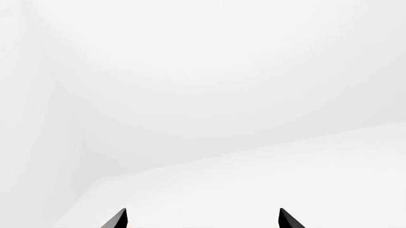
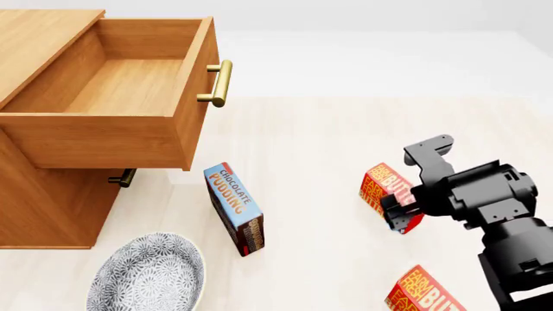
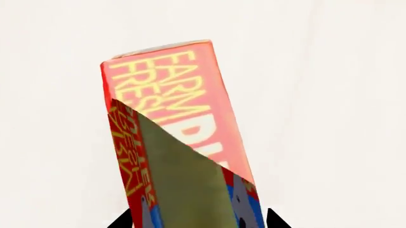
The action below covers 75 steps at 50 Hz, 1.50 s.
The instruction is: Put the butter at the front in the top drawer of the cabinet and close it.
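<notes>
Going left to right: the honey-brown wooden cabinet [image 2: 43, 214] has its top drawer [image 2: 112, 91] pulled wide open, nothing in it. The left gripper [image 1: 201, 219] shows fingers spread over blank white. Over on the right, the right gripper [image 2: 399, 210] pinches the red-and-orange "FARM FRESH BUTTER" carton [image 2: 380, 188], seemingly tilted above the tabletop [image 2: 320, 149]. We'd guess it's light, stiff cardboard, a bit slick, so squeezing across the narrow faces seems safest.
</notes>
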{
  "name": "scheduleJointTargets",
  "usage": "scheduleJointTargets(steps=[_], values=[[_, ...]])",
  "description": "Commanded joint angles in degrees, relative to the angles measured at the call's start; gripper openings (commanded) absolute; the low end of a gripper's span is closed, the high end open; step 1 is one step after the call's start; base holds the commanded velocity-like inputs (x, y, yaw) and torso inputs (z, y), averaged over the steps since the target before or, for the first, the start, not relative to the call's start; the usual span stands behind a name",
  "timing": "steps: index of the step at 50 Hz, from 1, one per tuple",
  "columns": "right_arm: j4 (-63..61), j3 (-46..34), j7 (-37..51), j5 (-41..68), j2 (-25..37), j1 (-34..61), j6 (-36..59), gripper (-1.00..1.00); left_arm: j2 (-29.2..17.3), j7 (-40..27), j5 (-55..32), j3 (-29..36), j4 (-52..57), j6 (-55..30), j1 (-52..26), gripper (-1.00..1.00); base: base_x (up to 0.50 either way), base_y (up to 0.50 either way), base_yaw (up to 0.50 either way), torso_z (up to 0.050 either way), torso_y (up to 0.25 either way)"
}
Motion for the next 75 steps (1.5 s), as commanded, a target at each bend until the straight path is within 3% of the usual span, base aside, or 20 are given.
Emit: scheduleJointTargets(steps=[1,15,16,29,55,75], values=[[1.9,0.0,0.0,0.0,-0.4,-0.6,-1.1,1.0,0.1,-0.1,0.0,-0.1,-0.1,-0.3,0.0,1.0,0.0,0.0,0.0,0.0,0.0],[-0.1,0.6,0.6,0.6,0.5,-1.9,0.0,1.0,0.1,0.0,0.0,-0.1,-0.1,-0.3,0.0,1.0,0.0,0.0,0.0,0.0,0.0],[-0.4,0.6,0.6,0.6,0.6,-2.0,0.1,-1.0,0.1,0.0,0.0,-0.1,-0.1,-0.3,0.0,1.0,0.0,0.0,0.0,0.0,0.0],[-3.7,0.6,0.9,1.0,1.5,-1.7,2.1,-1.0,0.1,0.0,0.0,-0.2,-0.1,-0.3,0.0,1.0,0.0,0.0,0.0,0.0,0.0],[-30.8,1.5,2.9,3.1,9.1,8.1,19.4,-1.0,0.5,1.8,-2.4,-1.4,-1.6,-2.1,-0.3,1.0,0.0,0.0,0.0,0.0,0.001],[-38.9,2.7,4.1,3.7,10.4,13.2,24.6,-1.0,0.9,3.3,-4.5,-2.4,-3.1,-3.7,-0.6,1.0,0.0,0.0,0.0,0.0,0.063]])
